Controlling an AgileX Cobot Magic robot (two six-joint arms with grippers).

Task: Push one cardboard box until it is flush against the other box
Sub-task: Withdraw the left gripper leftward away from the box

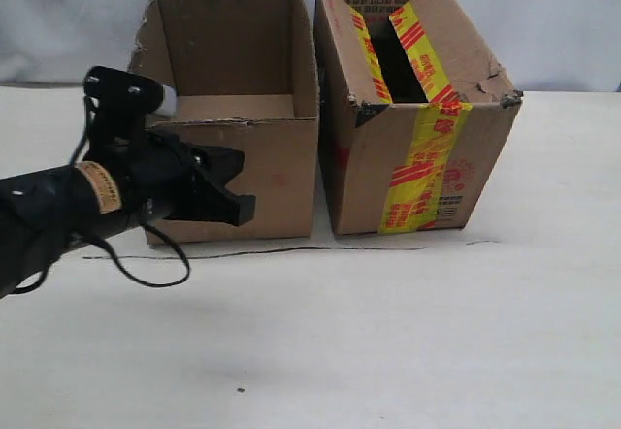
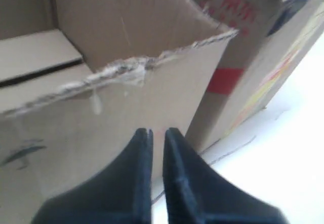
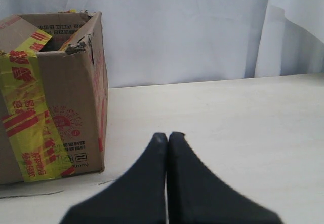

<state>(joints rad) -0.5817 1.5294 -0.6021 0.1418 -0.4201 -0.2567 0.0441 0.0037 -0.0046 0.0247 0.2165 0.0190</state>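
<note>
The plain brown box [image 1: 277, 172] with a torn rim stands open at the back left. Right beside it stands the taped box [image 1: 388, 152], banded in yellow tape with red print. Their upper edges almost meet, and a thin wedge of gap shows near the table. My left gripper [image 1: 236, 199] is shut and empty, hovering low in front of the plain box's front face. The left wrist view shows that gripper [image 2: 158, 132] pointing at the plain box [image 2: 152, 92], with the taped box [image 2: 243, 57] beyond. My right gripper [image 3: 168, 135] is shut, off to the side of the taped box [image 3: 66, 97]; it is out of the exterior view.
A thin dark line [image 1: 252, 251] runs across the white table [image 1: 388, 351] just in front of both boxes. A black cable [image 1: 146, 274] loops under the left arm. A pale curtain [image 3: 192, 26] hangs behind the table.
</note>
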